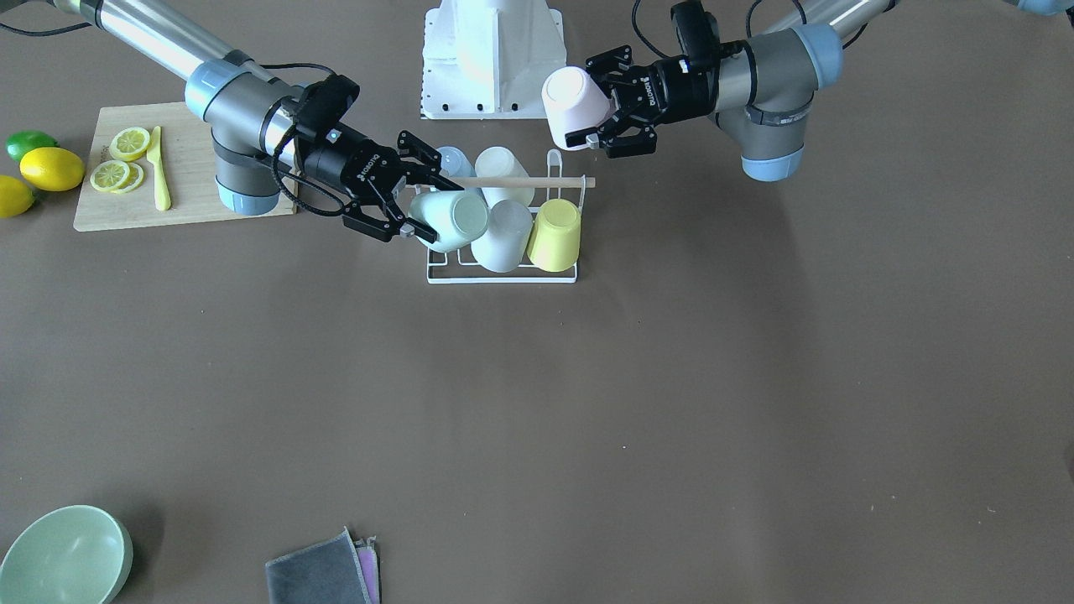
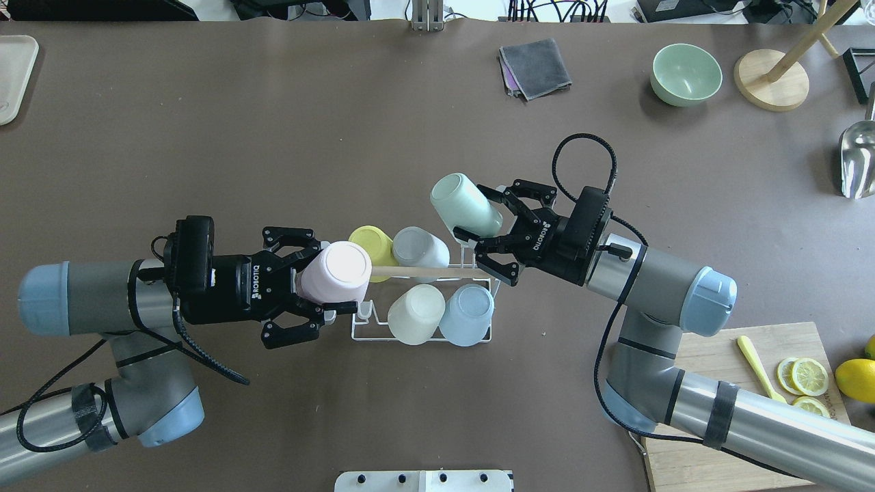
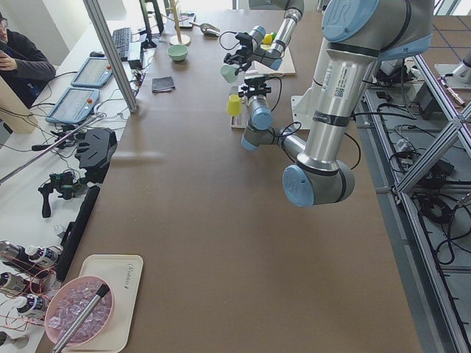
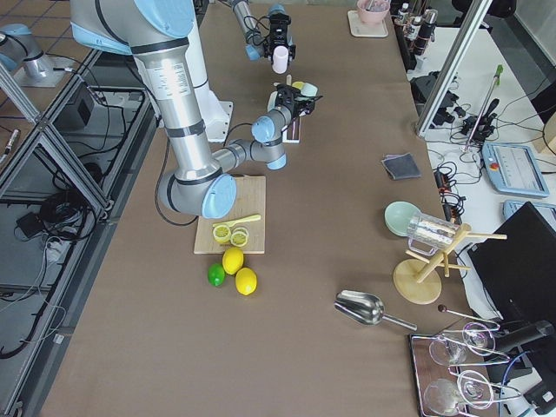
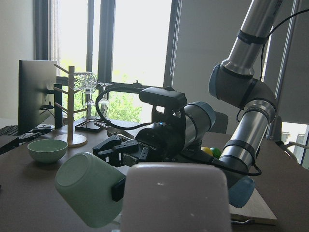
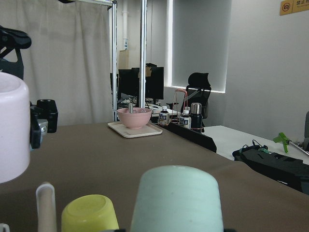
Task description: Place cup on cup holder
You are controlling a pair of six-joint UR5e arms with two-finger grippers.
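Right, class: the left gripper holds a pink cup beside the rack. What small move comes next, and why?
Probably ease the left gripper down and slightly inward so the pink cup settles onto the bare prong at the cup holder's nearest corner: the cup hangs base-up close by that free prong.

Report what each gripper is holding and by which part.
The left gripper holds the pink cup, fingers on opposite sides of its wall near the wrist end; the right gripper holds the mint cup likewise.

A robotics lab in an office: grey teach-pendant tablets (image 3: 92, 71) and a silver aluminium frame post (image 3: 112, 57) stand at ten o'clock off the long brown desk (image 3: 191, 220), with a black swivel office chair (image 6: 199, 81) beyond.
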